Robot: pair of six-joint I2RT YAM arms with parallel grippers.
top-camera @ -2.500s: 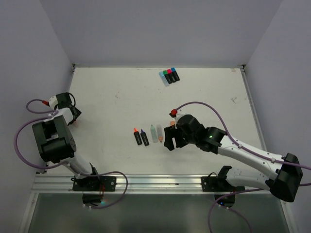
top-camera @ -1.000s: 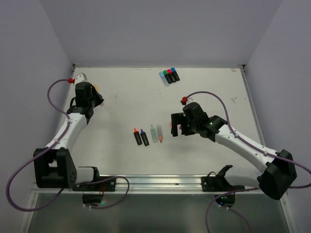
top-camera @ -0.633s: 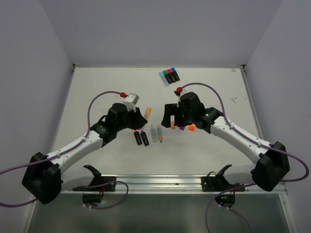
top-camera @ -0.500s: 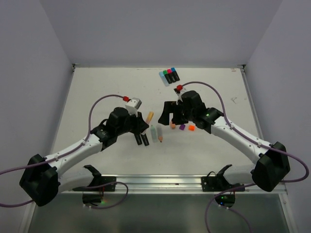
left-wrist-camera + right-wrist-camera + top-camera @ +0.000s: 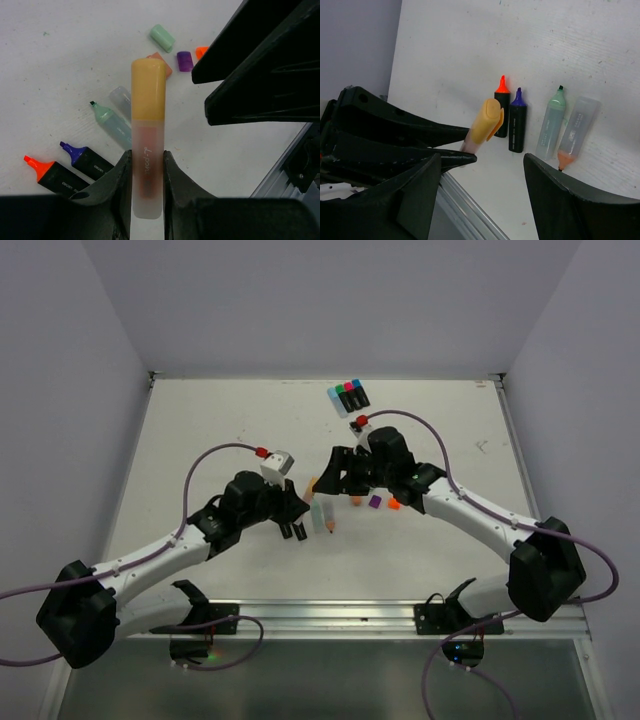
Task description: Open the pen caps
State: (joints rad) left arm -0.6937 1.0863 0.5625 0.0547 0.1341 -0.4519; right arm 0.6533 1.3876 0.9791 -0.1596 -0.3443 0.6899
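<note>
Left wrist view: my left pincer (image 5: 148, 172) pinches a pale pen (image 5: 147, 192), its yellow cap (image 5: 148, 87) on, above the bench (image 5: 55, 65); my right pincer (image 5: 481, 162) is spread beside it. Four pens (image 5: 112, 122) lie uncapped; the far cluster (image 5: 348, 397) looks capped.

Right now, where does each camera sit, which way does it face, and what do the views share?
Top: high behind the robot, looking down on the table; left gripper and right gripper show.
Left wrist: looks along its own fingers, shut on the yellow-capped pen, toward the right gripper.
Right wrist: looks between its own open fingers at the left gripper.
All share that pen and the uncapped pens.
</note>
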